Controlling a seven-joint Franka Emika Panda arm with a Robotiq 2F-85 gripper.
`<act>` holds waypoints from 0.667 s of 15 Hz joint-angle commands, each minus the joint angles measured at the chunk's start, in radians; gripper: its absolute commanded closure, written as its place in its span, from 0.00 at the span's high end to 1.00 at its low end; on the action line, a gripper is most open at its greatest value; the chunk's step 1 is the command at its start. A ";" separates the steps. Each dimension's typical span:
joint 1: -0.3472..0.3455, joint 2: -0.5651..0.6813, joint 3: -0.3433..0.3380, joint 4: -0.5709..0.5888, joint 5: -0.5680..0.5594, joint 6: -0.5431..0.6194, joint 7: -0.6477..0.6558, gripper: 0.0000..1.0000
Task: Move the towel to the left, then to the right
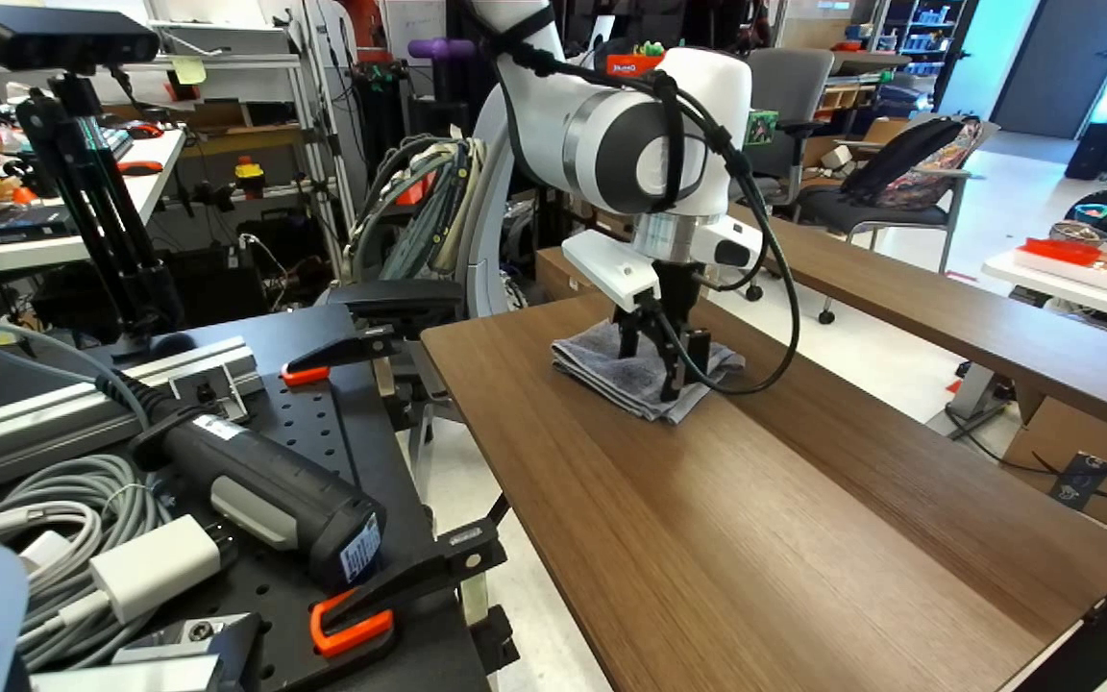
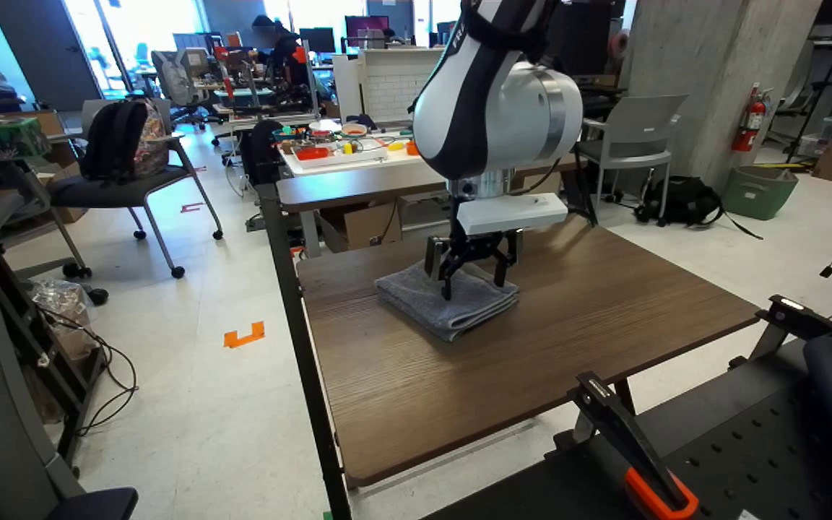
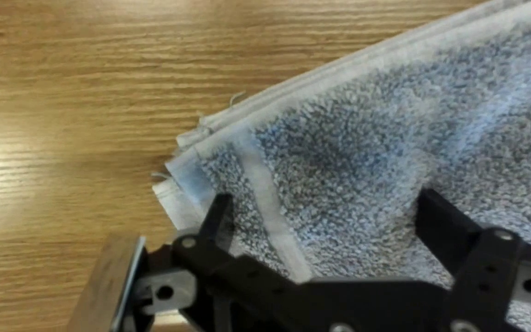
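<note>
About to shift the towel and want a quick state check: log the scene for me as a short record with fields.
Object: folded gray towel, layered, pale hems
Support: wood-grain table
Tool: claw, open, pointing down over the towel
Fingertips: apart; whether they touch the cloth, cannot tell
Grip: none seen; cloth folded flat between the fingers
Visible corner: in the wrist view, layers offset, a few loose threads
Beside the table: black perforated board with black-and-orange clamps at its edge
</note>
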 commanded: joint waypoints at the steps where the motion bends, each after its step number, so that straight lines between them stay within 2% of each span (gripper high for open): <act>1: 0.011 0.054 -0.037 0.073 -0.027 -0.019 0.022 1.00; 10: -0.021 0.119 -0.130 0.177 -0.050 -0.067 0.044 1.00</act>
